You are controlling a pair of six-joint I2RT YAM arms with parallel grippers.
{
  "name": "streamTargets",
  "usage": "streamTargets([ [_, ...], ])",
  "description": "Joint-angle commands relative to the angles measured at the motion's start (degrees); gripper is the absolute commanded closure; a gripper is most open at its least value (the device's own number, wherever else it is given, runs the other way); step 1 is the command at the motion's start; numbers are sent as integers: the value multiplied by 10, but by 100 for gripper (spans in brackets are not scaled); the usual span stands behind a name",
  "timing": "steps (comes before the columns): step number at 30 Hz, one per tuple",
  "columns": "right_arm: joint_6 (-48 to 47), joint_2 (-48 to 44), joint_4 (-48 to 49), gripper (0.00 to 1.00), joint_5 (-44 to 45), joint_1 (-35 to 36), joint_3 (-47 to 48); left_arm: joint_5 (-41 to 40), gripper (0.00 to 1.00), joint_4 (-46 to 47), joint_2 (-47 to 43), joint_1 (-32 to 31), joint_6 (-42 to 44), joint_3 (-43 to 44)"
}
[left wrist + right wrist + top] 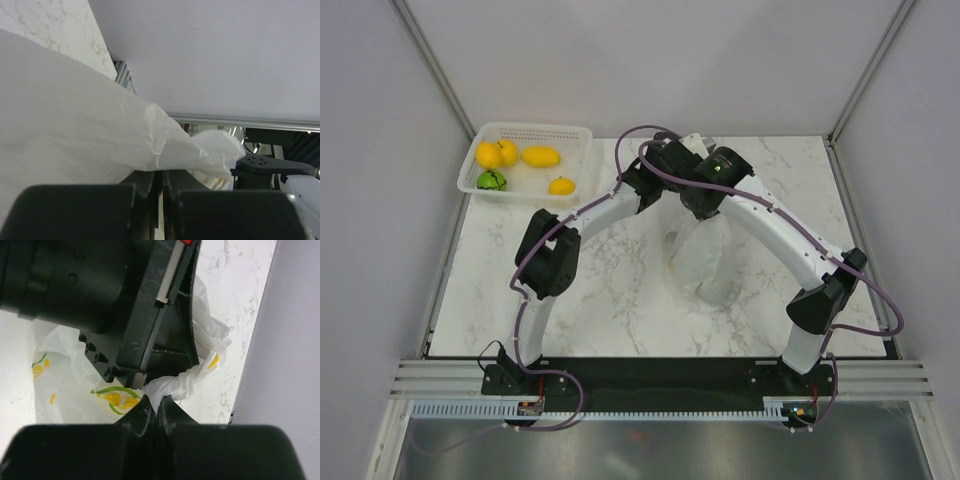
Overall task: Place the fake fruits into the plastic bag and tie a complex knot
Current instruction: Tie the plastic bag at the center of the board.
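Far left of the table (610, 290), at the rear: a white perforated basket (582, 140). Five fake fruits (541, 156) lie in it, four yellow and one green, the green one at the near left corner. None of them touches either arm.

My left arm runs from its base at the near edge up and to the right, ending at the rear centre of the table. My left pincer (161, 176) is closed. Both fingers (145, 181) are pressed together on a fold of the plastic bag (75, 125), whose white film comes out of the pinch and bunches into a crumpled tip to the right.

The bag lies at centre right of the table. Its body stretches from the two pincers toward the near edge, and it rests on the marble. The lemon and leaf print shows on its side in the right wrist view. I cannot tell what is inside.

My right pincer (159, 407) is just beside the left one. It too is clamped, on a twisted strand of the bag's upper film (185, 382). The strand rises from my fingertips toward the black body of the left pincer, which fills the upper part of that view. I cannot tell whether the twist is a finished knot.
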Motion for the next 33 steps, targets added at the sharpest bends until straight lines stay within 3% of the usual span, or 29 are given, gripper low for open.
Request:
streamTargets([
  [1, 6, -38, 236, 100, -32, 36, 31, -13, 98, 39, 18, -71, -54, 37],
  [9, -15, -71, 268, 100, -95, 3, -2, -34, 98, 40, 94, -73, -123, 181],
  [16, -22, -115, 280, 100, -126, -27, -87, -31, 98, 21, 54, -89, -100, 59],
  [24, -53, -186, 319, 100, -175, -35, -199, 12, 98, -34, 52, -120, -74, 29],
  [31, -60, -224, 324, 100, -198, -33, -236, -26, 98, -183, 36, -113, 43, 42],
  [33, -57, -223, 307, 100, -197, -34, -225, -33, 98, -268, 51, -109, 88, 69],
])
